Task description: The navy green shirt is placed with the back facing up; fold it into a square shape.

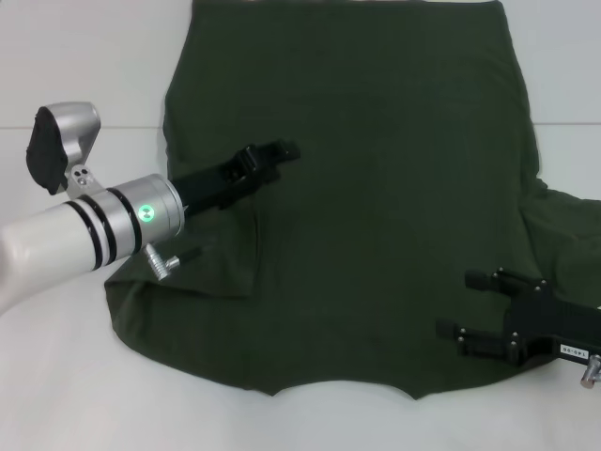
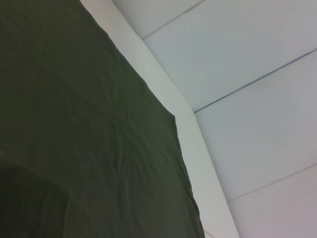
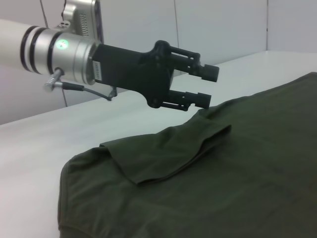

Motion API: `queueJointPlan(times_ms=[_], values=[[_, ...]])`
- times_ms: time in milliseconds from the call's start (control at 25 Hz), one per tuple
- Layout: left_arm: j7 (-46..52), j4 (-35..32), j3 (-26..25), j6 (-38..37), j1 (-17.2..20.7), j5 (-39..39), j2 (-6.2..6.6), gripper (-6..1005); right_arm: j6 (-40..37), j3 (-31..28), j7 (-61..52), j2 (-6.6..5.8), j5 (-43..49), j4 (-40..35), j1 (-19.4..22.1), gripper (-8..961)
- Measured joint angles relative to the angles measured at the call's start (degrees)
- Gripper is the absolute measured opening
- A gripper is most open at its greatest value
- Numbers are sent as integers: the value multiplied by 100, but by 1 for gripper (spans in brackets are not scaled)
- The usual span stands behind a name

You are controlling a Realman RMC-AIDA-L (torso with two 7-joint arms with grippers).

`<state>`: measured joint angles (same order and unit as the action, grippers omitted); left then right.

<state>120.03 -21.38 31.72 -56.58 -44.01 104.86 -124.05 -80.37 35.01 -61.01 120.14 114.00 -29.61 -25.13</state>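
head view: navy green shirt (image 1: 376, 207) spread flat on the white bench (image 1: 84, 85), far edge cut by the top of the frame, near hem scalloped with two small notches. bare bench wide on the robot's left and along the near side; narrower strip on the right. left sleeve folded in over the body, a flap with a straight crease near the left edge. right side bunched in a dark fold at the frame edge. left gripper (image 1: 282, 150) reaching in from the left over the shirt's upper left part, fingers parted, nothing between them. green light glowing on the silver wrist collar. right gripper (image 1: 474, 305) low at the near right, above the shirt's near right corner, fingers spread apart and empty. small white label on its body, print too small to read.

left wrist view: only cloth and bench. straight shirt edge running along a strip of white bench, one cloth corner sticking out; pale panels with thin seams beyond. own fingers out of sight here.

right wrist view: left gripper (image 3: 208, 86) hanging just above the folded sleeve flap (image 3: 168, 153), clear of the cloth, two finger bars apart with a gap. faint label on its black body, unreadable. white bench open behind, shirt filling the near part.
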Motion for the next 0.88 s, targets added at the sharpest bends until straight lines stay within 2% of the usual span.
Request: queueJointPlan(times_ms=[160,360,480,520,560,640,680,880], values=[[-408,-131,-43,-430,229,-13,17,545,16,-30,-29,-3,-18,-9,-3,901],[-1963,-661,-24,-1595,865,14,26,545,60,-331,-834,-40,-105,-171,9,897],[-2557,-1048,-29,-2129,1308,32,18,581,113,-455,-2106,-64,-21,-707,50,895],[-2557,-1048,-29,-2129,1308,32,18,592,127,-466,-2453,-72,22,-892,68,894],[-3069,-1309,-33,-2536,1611,79,19,604,137,-467,-3016,-79,164,-1234,95,893],[-3590,-1446,-43,-2877,1780,199,14,628,128,-464,-4571,-141,786,-2147,95,892],[-3859,-1502,-54,-3031,1853,274,11,640,128,-464,-4571,-141,786,-2147,95,891],[-4503,-1587,-73,-3334,2032,662,-7,699,-161,-475,-7051,-444,2005,-3197,-171,887]])
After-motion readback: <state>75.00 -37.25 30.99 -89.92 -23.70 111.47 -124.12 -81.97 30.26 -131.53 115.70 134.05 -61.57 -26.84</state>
